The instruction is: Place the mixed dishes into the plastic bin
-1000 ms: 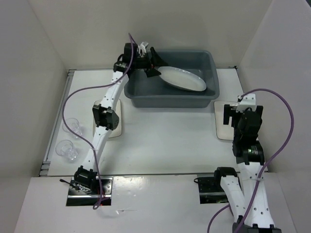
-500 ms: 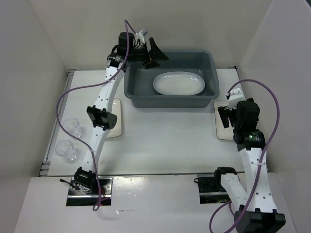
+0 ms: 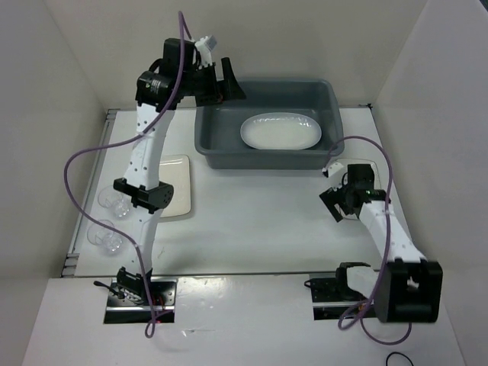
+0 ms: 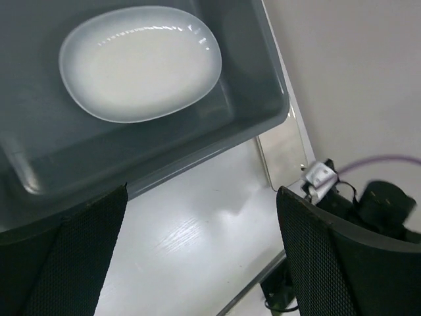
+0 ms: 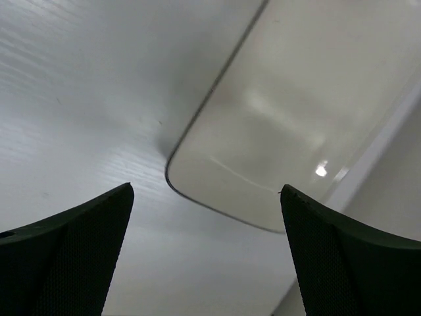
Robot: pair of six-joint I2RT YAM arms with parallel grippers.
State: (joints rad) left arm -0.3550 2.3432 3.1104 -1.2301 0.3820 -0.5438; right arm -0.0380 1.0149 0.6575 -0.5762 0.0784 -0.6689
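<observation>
Running near to far across the white table [image 3: 252, 221]:

- Metal mounting plates [image 3: 141, 300], two, at the near edge, one under each arm base.
- Purple cables [image 3: 76, 169], two, one looping off each arm.
- Small clear glass cups [image 3: 105, 235], two, one behind the other near the left edge; the left arm's elbow overlaps the farther one from above.
- Cream rounded-rectangle plate, left [image 3: 174, 194], one, flat on the table, its left side hidden by that elbow.
- Right gripper [image 3: 333, 203], low at the right side, fingers spread wide and holding nothing.
- Cream rounded-rectangle plate, right [image 5: 276, 131], one, flat on the table directly beneath the right gripper, one rounded corner showing between the fingers; the arm hides most of it from above.
- Dark grey rectangular plastic bin [image 3: 213, 145], one, at the far middle.
- Large white oval platter [image 3: 280, 131], one, lying flat on the bin floor.
- Left gripper [image 3: 231, 80], raised above the bin's far left corner, fingers wide apart, empty.
- Plain white walls [image 3: 305, 38], enclosing left, right and far sides.
</observation>
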